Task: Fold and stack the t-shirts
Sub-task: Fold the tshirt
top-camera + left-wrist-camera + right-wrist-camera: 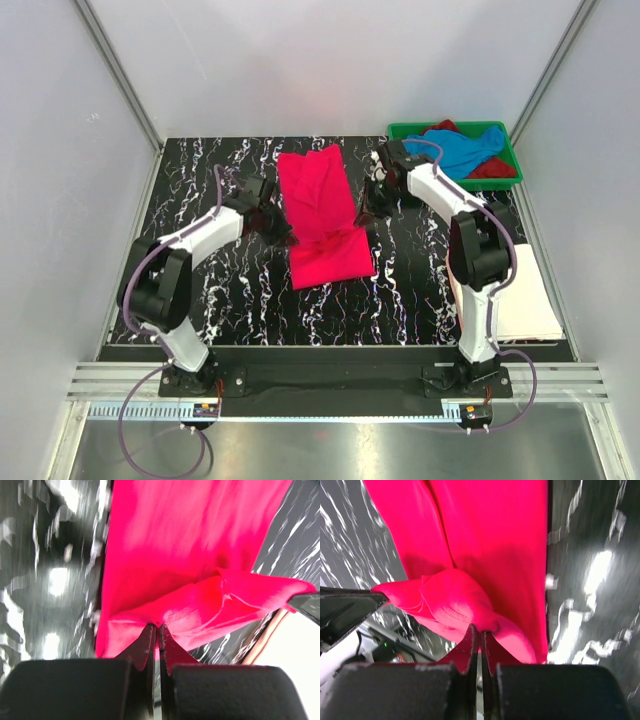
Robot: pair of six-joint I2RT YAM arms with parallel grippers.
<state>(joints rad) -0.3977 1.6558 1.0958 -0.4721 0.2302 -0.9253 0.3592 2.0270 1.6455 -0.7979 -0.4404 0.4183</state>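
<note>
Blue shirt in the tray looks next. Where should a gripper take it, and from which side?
Probably a raised fold near the middle of the blue shirt, jaws coming straight down. It lies crumpled on the red shirt in the tray, whose walls block a sideways approach; a shallow top pinch should leave the red one behind.

The top view looks down from high at the near side over the whole table [250, 300]. Each wrist view sits close behind its jaws, and all three share the pink shirt [315, 200] just ahead of them.
</note>
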